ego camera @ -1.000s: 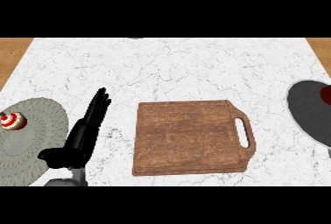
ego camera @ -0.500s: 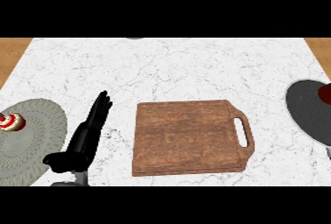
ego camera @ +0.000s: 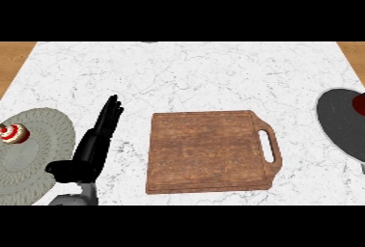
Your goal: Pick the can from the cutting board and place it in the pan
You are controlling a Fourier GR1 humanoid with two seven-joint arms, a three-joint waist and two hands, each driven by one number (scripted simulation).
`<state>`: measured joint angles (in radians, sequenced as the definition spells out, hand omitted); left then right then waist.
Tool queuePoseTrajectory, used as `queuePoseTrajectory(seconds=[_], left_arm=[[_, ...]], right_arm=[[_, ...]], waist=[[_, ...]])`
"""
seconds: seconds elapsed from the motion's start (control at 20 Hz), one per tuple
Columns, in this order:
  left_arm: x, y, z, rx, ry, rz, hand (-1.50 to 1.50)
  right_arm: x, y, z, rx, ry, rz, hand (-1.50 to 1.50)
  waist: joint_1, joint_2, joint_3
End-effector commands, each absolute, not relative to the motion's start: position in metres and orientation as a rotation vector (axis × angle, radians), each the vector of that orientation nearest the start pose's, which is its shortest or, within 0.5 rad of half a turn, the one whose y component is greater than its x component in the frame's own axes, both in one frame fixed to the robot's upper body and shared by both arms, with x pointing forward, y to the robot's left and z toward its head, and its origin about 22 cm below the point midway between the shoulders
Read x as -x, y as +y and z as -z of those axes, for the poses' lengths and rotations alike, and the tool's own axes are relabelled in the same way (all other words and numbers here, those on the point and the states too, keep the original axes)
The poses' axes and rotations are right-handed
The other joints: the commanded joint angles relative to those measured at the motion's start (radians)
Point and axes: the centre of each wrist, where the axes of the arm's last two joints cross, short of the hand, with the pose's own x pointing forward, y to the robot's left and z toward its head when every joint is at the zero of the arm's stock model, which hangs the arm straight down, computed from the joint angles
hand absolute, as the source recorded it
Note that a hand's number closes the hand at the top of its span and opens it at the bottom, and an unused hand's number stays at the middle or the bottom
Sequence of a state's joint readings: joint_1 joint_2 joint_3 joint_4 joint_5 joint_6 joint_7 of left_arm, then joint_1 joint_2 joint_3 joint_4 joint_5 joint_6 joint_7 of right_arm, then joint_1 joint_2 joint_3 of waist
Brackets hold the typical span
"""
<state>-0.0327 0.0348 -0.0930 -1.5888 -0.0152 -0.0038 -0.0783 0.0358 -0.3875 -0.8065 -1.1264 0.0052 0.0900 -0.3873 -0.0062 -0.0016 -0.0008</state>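
Observation:
The brown wooden cutting board (ego camera: 206,150) lies at the middle of the counter with its handle slot to the right and nothing on it. At the right edge sits the dark pan (ego camera: 341,121), cut off by the frame, and a dark red object that may be the can (ego camera: 358,103) lies inside it at the very edge. My left hand (ego camera: 91,147) is left of the board, fingers straight and pointing up the view, holding nothing. The right hand does not show.
A grey woven round plate (ego camera: 34,155) lies at the left edge with a small red-and-white object (ego camera: 13,133) on it. White marble counter stretches above the board, with wooden strips at both far corners.
My left hand is in about the same place as before. Board, pan and plate have not moved.

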Motion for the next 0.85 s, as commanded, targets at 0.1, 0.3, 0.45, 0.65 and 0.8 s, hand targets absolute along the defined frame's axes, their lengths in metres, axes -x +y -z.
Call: queuePoseTrajectory(seconds=[0.1,0.3,0.45,0.65,0.8], left_arm=[[-0.239,0.216,-0.022,0.060,-1.685,0.141,0.00],[-0.247,0.201,-0.007,0.063,-1.677,0.131,0.00],[-0.245,0.192,-0.003,0.047,-1.695,0.138,0.00],[-0.245,0.203,-0.019,0.062,-1.712,0.126,0.00],[-0.240,0.206,-0.004,0.071,-1.697,0.122,0.00]], right_arm=[[-0.126,-0.489,-0.003,0.873,-1.531,0.297,-1.50],[-0.123,-0.483,0.017,0.918,-1.481,0.269,-1.50],[-0.120,-0.513,-0.007,0.903,-1.477,0.261,-1.50],[-0.119,-0.498,-0.005,0.958,-1.476,0.243,-1.50],[-0.137,-0.476,0.008,1.019,-1.468,0.203,-1.50]], waist=[[0.004,0.001,0.000],[0.004,0.001,0.001],[0.004,0.001,0.001],[0.004,0.001,0.001],[0.006,0.002,0.001]])
